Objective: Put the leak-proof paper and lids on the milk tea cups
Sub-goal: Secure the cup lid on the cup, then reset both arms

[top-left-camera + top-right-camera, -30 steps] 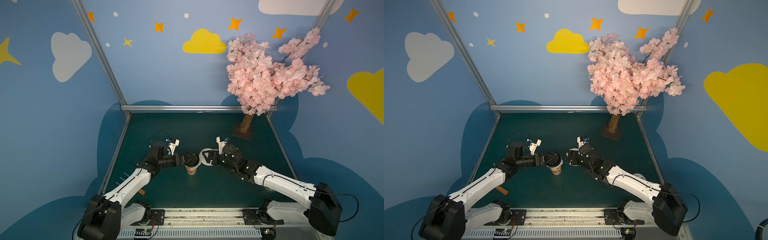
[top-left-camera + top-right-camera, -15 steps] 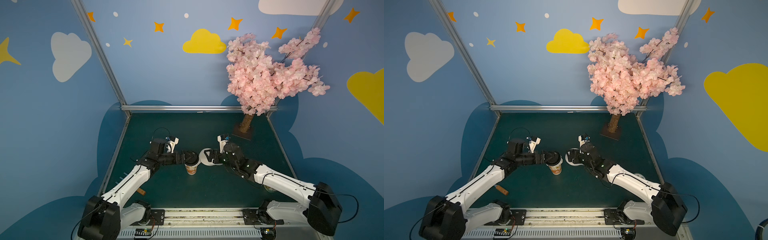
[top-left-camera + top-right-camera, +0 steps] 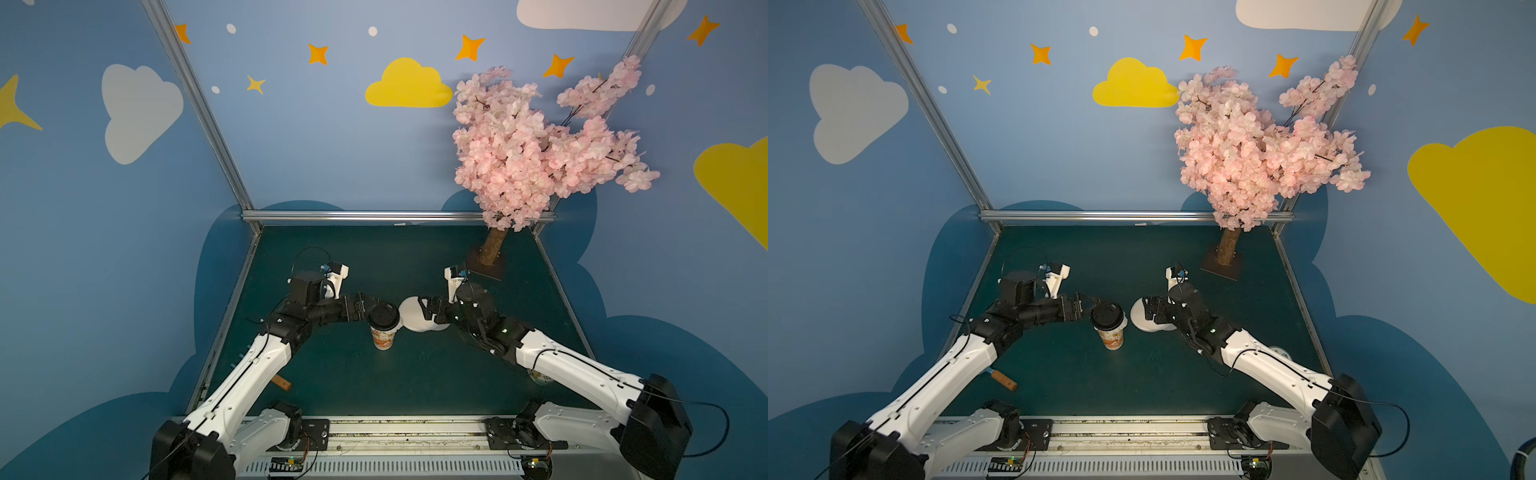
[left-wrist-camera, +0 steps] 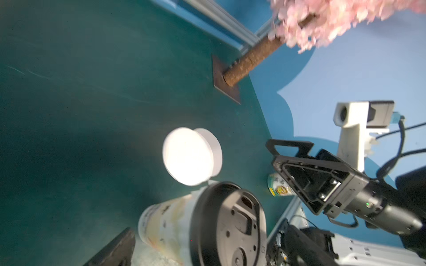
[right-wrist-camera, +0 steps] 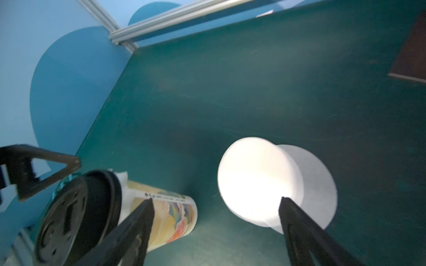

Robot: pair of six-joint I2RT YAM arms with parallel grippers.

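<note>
Cup: tall white orange-printed paper cup (image 3: 383, 340) under black round plastic lid (image 3: 383, 315) — disc possibly beneath.
Paper: thin white round paper discs (image 3: 409, 313) stacked just beside cup.
Left gripper (image 3: 1093, 308): jaws spread at lid, empty.
Right gripper (image 5: 216, 200): jaws spread over stack — backing away.

From my end the tabletop (image 3: 374, 257) reads dark teal. The cup (image 3: 382, 338) is white with orange-yellow print, and it's got a black lid (image 3: 383, 316). I see plain white paper discs (image 3: 412, 312). The tree (image 3: 536, 141) is pink blossom on a brown trunk. The walls (image 3: 311, 137) are blue with yellow and white clouds and orange stars.
</note>
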